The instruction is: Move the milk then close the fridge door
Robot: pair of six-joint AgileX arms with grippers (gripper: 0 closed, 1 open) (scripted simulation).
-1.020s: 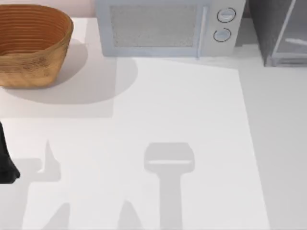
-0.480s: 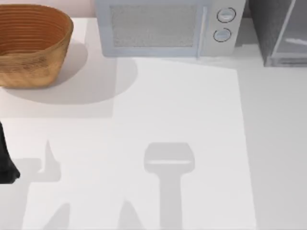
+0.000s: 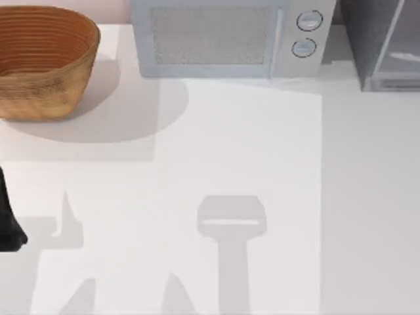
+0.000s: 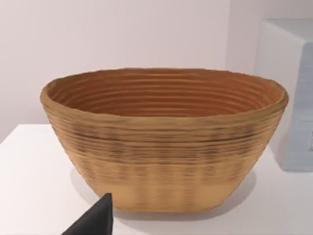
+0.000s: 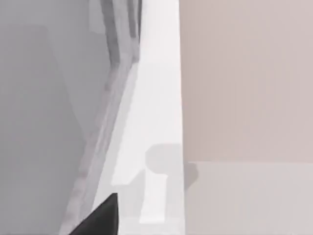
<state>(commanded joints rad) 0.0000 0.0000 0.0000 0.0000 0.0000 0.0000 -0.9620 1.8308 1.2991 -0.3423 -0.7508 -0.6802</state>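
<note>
Fridge door [image 3: 394, 39] stands at table's [image 3: 249, 151] far right corner, pale grey panel beside dark speckled cabinet [image 3: 367, 33]; right wrist view shows panel [image 5: 44, 122] close up along table edge. Left arm [image 3: 8, 220] parked at left edge, near wicker basket [image 3: 42, 59]. White microwave [image 3: 230, 36] at back centre. Gripper fingers: can't tell for either arm.

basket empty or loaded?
Empty. The left wrist view looks into the basket: bare ribbed inner wall, nothing inside, though its floor is hidden behind the rim.
</note>
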